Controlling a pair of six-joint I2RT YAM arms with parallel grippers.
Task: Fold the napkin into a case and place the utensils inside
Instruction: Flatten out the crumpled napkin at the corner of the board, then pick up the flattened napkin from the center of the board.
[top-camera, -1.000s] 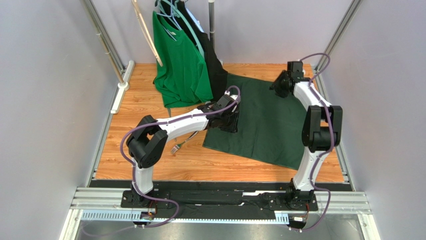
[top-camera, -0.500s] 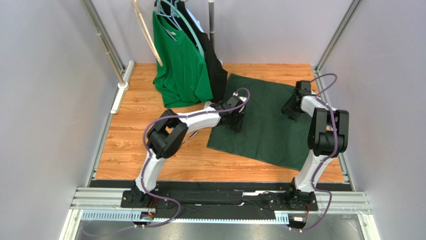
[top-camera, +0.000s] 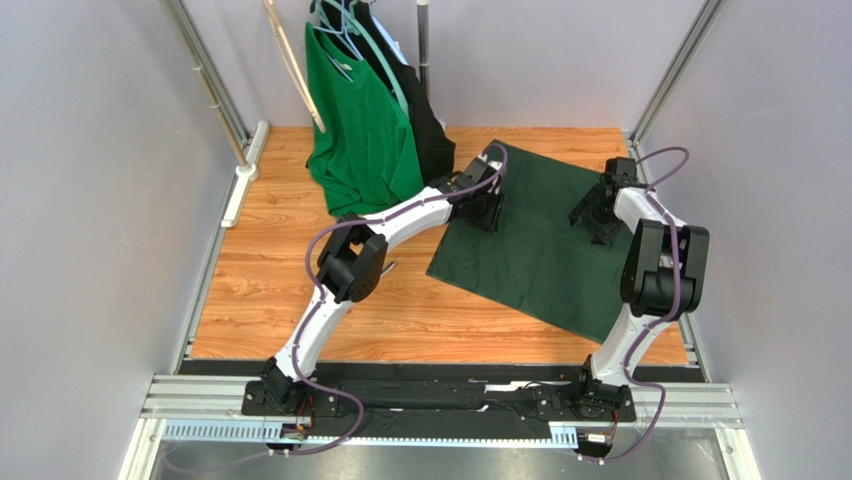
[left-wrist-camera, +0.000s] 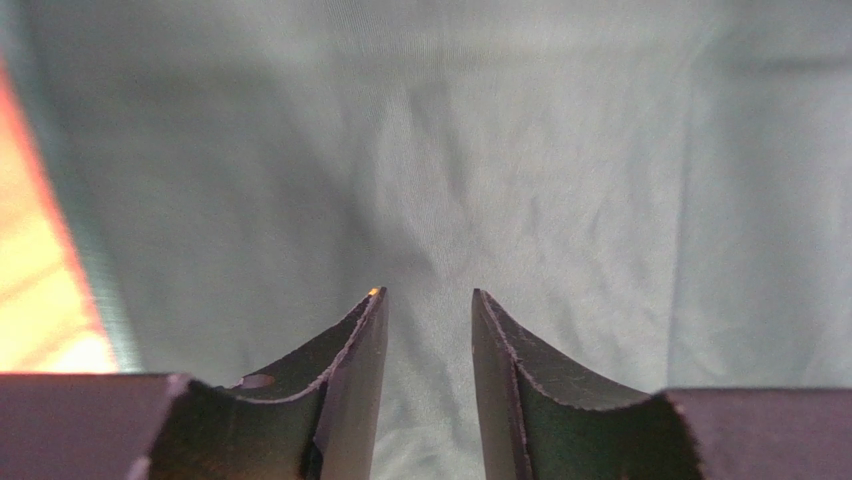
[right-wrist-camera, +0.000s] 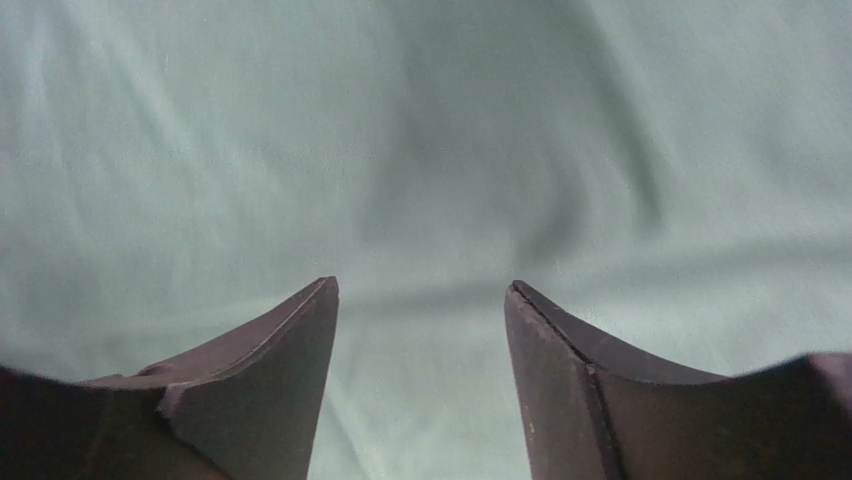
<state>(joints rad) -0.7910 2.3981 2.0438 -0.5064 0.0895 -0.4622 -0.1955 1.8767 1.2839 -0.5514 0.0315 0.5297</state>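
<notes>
Wooden table (top-camera: 262, 300), flat napkin (top-camera: 535, 262) partly hidden beneath left tool (left-wrist-camera: 425, 292) and right tool (right-wrist-camera: 422, 284), both released.

Wood-grain surface (top-camera: 270, 290), its orange-brown planks running left to right, with a black rail (top-camera: 440, 370) along the near edge and a white bracket (top-camera: 240, 185) lying along the far part of the left edge. The dark green napkin (top-camera: 540, 250) lies spread in a single unfolded sheet on the right half, turned askew to the planks. Its cloth shows soft creases, and its right side reaches close to the right edge of the surface.
</notes>
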